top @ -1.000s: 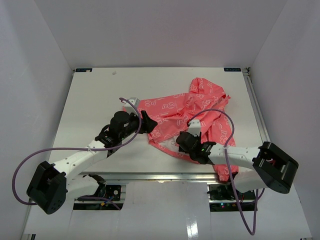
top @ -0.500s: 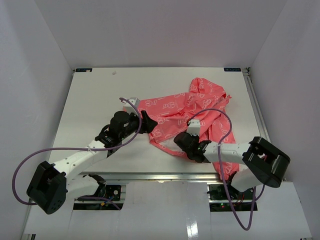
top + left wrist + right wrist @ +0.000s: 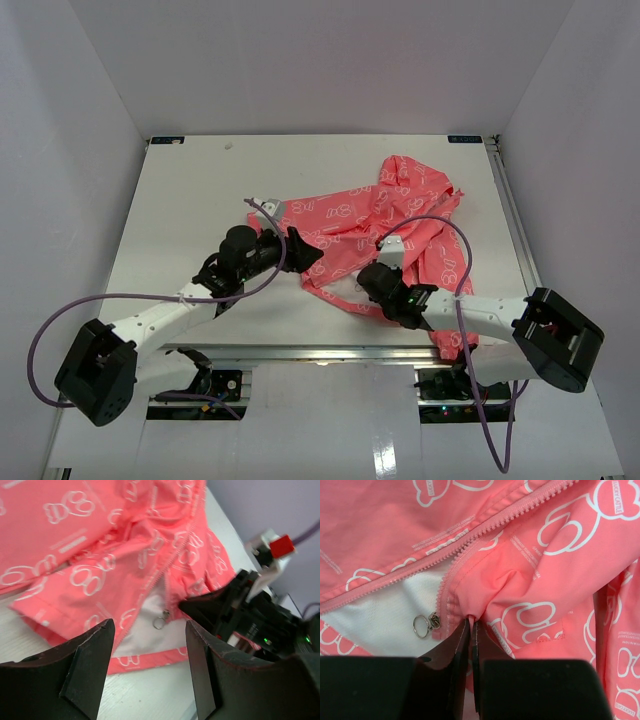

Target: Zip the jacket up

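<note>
Right wrist view: jacket (image 3: 530, 555), rumpled on worktop (image 3: 180, 200), fold beside zipper pull (image 3: 426, 625) pinched by right fingers (image 3: 461, 650); left fingers (image 3: 92, 665) spread, empty above hem; risk: thin fabric slipping free under tension, teeth misaligning.

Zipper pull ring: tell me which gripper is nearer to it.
Right. The right gripper is shut on a fold of the jacket just beside the zipper pull ring. The left gripper stands open farther off, with the ring ahead of it.

Left arm (image 3: 160, 318) reaches forward and right; left pincer (image 3: 303, 251) stands wide. Right arm (image 3: 485, 308) reaches left; right pincer (image 3: 368, 280) is clamped closed.
</note>
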`<state>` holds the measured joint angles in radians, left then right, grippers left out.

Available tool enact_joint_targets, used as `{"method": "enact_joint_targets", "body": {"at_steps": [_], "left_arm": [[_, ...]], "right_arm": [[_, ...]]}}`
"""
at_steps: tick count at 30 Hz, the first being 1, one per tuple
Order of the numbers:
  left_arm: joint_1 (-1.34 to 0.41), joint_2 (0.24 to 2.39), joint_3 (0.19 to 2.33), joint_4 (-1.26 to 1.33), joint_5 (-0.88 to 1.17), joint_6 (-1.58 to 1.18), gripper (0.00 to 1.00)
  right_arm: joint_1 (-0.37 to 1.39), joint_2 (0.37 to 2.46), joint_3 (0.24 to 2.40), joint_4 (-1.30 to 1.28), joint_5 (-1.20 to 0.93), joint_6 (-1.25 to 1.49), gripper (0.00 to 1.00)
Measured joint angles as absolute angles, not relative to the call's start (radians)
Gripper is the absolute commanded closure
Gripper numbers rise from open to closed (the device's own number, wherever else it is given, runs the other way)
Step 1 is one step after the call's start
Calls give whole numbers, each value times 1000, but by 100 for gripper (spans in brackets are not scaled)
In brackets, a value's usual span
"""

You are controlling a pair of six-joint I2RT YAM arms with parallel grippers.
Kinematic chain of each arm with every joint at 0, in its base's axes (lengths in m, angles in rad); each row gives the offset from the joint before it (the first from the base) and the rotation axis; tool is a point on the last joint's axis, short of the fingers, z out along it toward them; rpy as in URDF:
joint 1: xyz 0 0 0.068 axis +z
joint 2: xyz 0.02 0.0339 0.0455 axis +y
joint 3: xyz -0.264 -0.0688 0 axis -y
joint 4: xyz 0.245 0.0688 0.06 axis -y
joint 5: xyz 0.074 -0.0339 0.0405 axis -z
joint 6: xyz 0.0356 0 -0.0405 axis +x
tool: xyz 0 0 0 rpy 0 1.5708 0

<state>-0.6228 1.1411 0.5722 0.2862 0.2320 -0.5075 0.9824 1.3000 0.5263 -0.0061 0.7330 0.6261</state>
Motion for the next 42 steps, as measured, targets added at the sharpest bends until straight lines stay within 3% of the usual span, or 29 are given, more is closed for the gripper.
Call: {"method": "enact_joint_targets", "body": {"at_steps": [10,22,37,42], "left_arm": [[-623,1369,581,445,555,-498,36],[-624,1624,736,557,797,-470,41],[-688,1858,888,580,873,-454,47],[-699,1863,891,612,894,-462,55]], "right_arm": [[982,1133,349,205,661,505,91],[981,954,222,396,536,386,91],[981,921,199,439,465,356,89],[981,921,198,443,457,354,86]]}}
